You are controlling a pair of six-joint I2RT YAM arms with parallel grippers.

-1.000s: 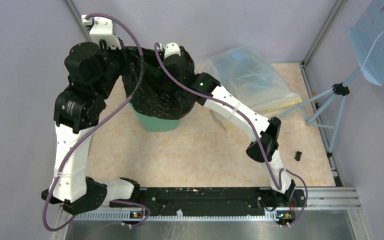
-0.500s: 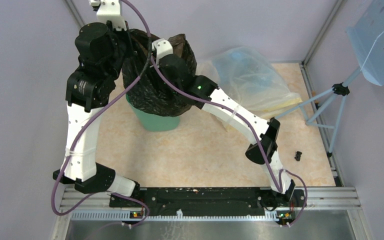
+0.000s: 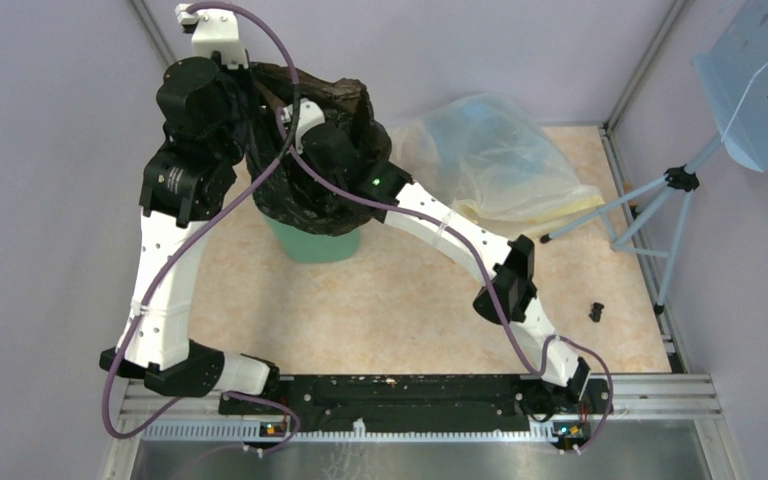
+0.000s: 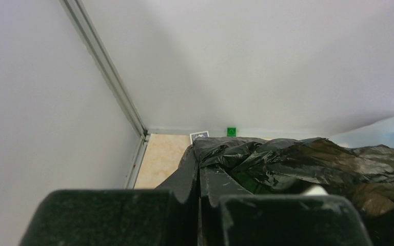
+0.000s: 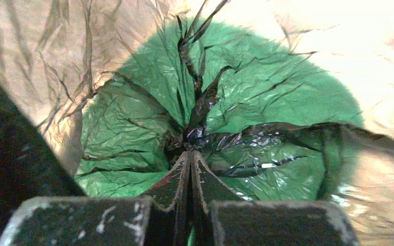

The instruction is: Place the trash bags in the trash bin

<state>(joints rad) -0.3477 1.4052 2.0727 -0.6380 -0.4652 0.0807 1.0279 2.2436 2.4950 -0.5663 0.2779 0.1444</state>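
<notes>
The black trash bag [image 3: 305,185] is draped over the mint-green trash bin [image 3: 315,245], whose lower part shows beneath it. My left gripper [image 3: 252,92] is raised at the bag's back-left edge. In the left wrist view it [image 4: 200,160] is shut on the bag's rim, with crinkled black film [image 4: 292,159] spreading to the right. My right gripper [image 5: 190,154] is down inside the bag, its fingers hidden in the top view. It is shut where the film's folds gather, and the green of the bin [image 5: 267,87] shows through the thin film.
A big clear-yellowish plastic bag [image 3: 495,160] lies right of the bin. A blue tripod [image 3: 660,195] with a perforated panel [image 3: 760,70] stands at the far right. A small black part [image 3: 596,312] lies on the floor. Walls stand close behind and to the left.
My left gripper has moved back with the bag's edge. My right arm has shifted left, further into the bag.
</notes>
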